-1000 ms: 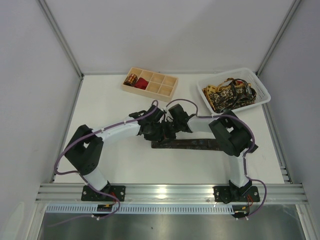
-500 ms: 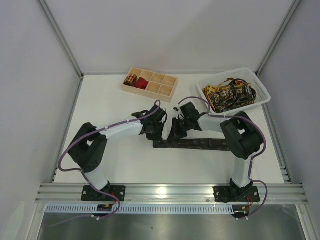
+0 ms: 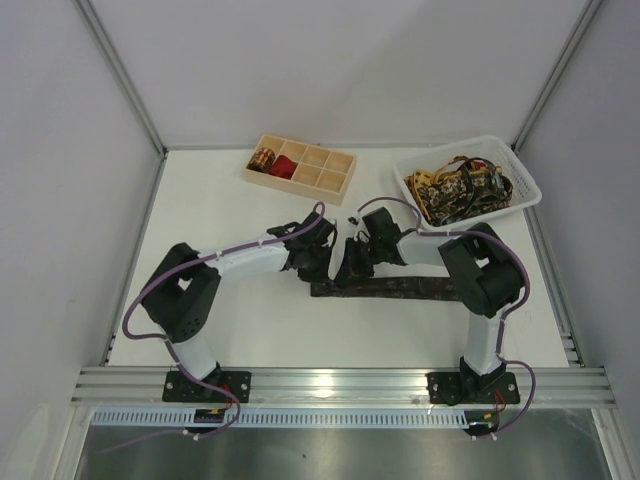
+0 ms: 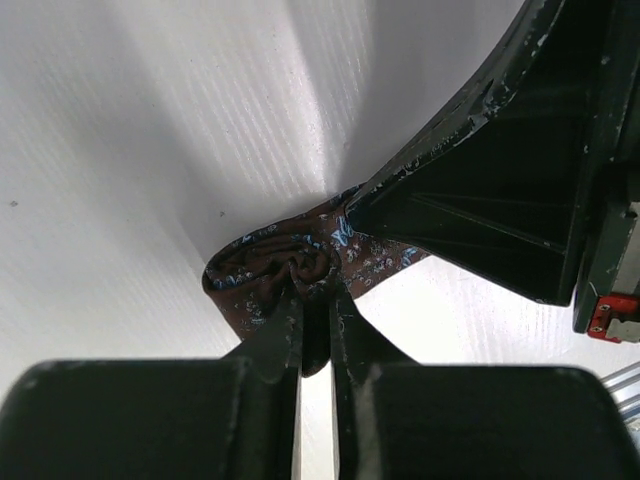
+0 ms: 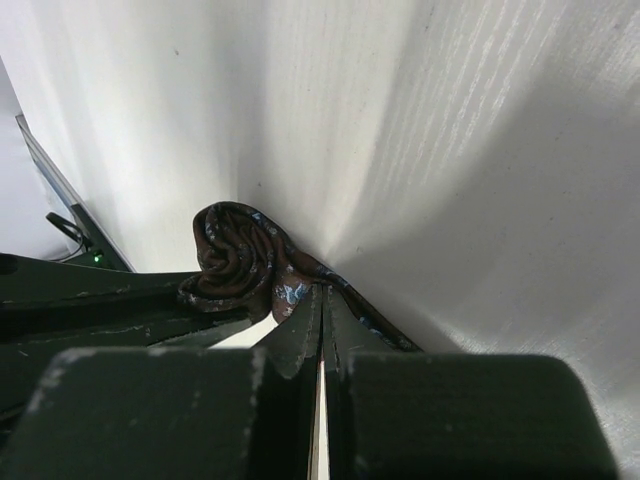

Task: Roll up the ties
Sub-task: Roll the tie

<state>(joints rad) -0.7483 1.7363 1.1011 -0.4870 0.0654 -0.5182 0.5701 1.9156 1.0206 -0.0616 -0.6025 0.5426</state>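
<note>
I have the brown tie [image 3: 400, 288] lying flat across the middle of the surface [image 3: 220, 215], parallel to its near edge. Its started coil [image 4: 262, 262] is at the end nearer the left edge. The left fingers [image 4: 298, 318] pinch that coil through a narrow gap. The right fingers [image 5: 316, 318] are pressed together just beside it, against the flat strip. I cannot tell whether fabric is caught between them.

Hazards from here, as I judge them:
- The coil looks loose and lopsided. If the pinch is released before a second hold is secure, it is likely to spring open.
- The two sets of tips work almost touching — a small misalignment could make them collide.
- The flat length is unanchored, so a pull may drag it askew.
</note>
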